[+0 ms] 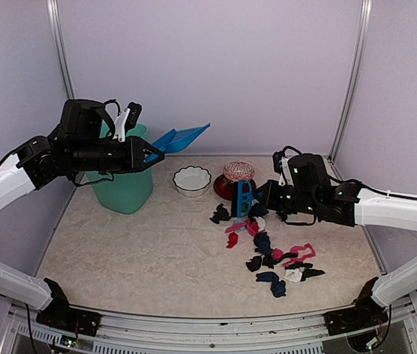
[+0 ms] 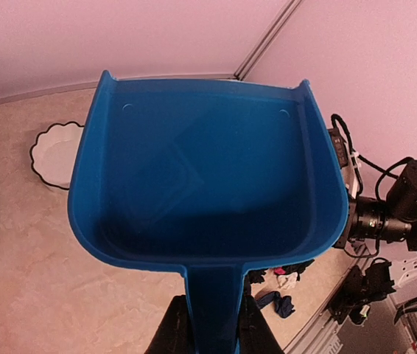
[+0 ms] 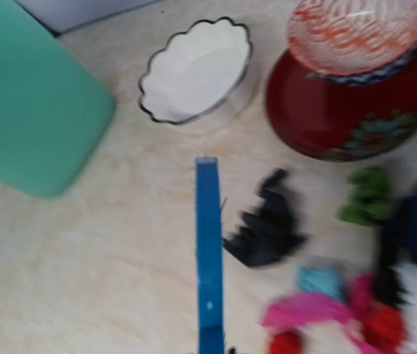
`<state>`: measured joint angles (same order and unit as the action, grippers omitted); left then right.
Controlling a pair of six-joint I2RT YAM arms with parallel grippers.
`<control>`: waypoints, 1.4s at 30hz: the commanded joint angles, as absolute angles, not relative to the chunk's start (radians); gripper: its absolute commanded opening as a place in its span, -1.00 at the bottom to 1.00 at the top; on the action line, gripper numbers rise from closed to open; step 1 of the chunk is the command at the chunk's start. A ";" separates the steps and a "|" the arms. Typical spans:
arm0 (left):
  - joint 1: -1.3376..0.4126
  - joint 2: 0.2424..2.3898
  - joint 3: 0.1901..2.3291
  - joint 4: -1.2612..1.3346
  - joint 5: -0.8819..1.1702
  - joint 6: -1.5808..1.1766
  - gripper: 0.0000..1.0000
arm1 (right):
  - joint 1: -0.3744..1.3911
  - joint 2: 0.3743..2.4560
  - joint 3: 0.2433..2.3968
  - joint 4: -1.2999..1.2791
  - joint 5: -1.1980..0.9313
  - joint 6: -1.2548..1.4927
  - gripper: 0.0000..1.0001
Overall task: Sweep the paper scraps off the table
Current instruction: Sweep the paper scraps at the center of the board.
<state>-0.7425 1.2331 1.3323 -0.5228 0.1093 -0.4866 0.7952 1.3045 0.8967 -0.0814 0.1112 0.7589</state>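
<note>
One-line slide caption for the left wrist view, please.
Left gripper holds the empty blue dustpan by its handle above the table, white scalloped bowl at left, paper scraps lower right.

Blurred paper scraps (image 3: 319, 282); brush (image 3: 208, 251) cropped at bottom edge.

My left gripper (image 1: 150, 153) holds a blue plastic dustpan (image 1: 184, 137) aloft, my right gripper (image 1: 258, 198) a small blue hand brush (image 1: 244, 198)
</note>
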 commanded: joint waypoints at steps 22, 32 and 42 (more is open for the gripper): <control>-0.922 1.139 1.194 -0.672 -0.244 -0.516 -1.00 | 0.765 1.978 1.265 -0.009 0.025 1.246 -1.00; -0.922 1.160 1.191 -0.646 -0.243 -0.493 -1.00 | 0.708 1.845 1.067 -0.110 0.061 1.299 -1.00; -0.922 1.185 1.181 -0.595 -0.221 -0.482 -1.00 | 0.690 1.534 0.899 -0.217 0.116 1.231 -1.00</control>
